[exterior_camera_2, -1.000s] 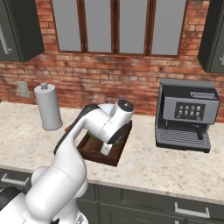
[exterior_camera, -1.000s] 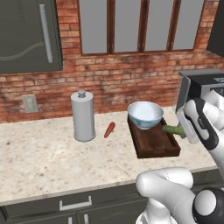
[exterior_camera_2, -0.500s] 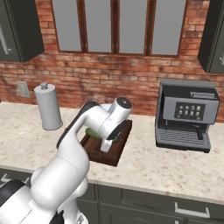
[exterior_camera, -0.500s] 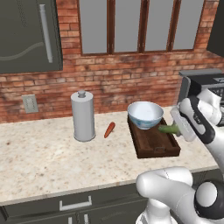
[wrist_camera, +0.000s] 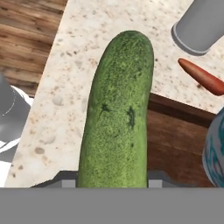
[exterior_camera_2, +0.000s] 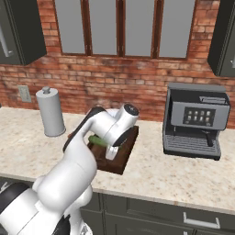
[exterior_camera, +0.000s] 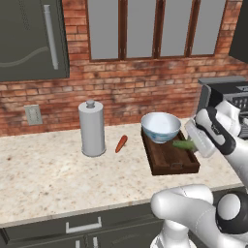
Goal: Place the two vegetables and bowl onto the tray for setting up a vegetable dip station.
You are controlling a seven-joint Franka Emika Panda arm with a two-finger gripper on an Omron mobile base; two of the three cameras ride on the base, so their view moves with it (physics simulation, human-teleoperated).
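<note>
holding cucumber [wrist_camera: 117,118] in gripper [wrist_camera: 113,180] above tray [exterior_camera: 167,162]

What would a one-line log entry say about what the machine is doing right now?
tool: shut on cucumber, above tray | bowl: on tray | carrot: on counter beside canister
</note>
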